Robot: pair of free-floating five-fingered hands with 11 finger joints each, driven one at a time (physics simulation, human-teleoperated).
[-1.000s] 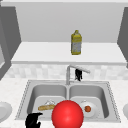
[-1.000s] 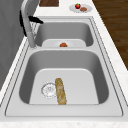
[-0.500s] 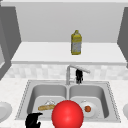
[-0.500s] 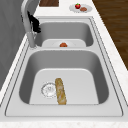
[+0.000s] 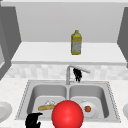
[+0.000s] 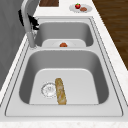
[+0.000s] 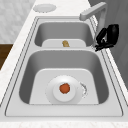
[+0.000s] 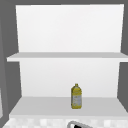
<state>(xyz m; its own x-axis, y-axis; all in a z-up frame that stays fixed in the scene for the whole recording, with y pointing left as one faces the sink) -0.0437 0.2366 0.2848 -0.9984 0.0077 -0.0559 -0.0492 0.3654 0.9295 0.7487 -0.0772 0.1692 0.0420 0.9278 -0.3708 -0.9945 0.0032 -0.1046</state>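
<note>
Front view: right hand (image 5: 77, 74) just behind faucet (image 5: 71, 70) (fingers curled).

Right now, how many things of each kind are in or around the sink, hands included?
Hands: 2 (left hand, right hand)
Plates: 3 (in the right basin, counter, counter)
Bread loaf: 1
Yellow bottle: 1
Red ball: 1
Total of these: 8
</note>
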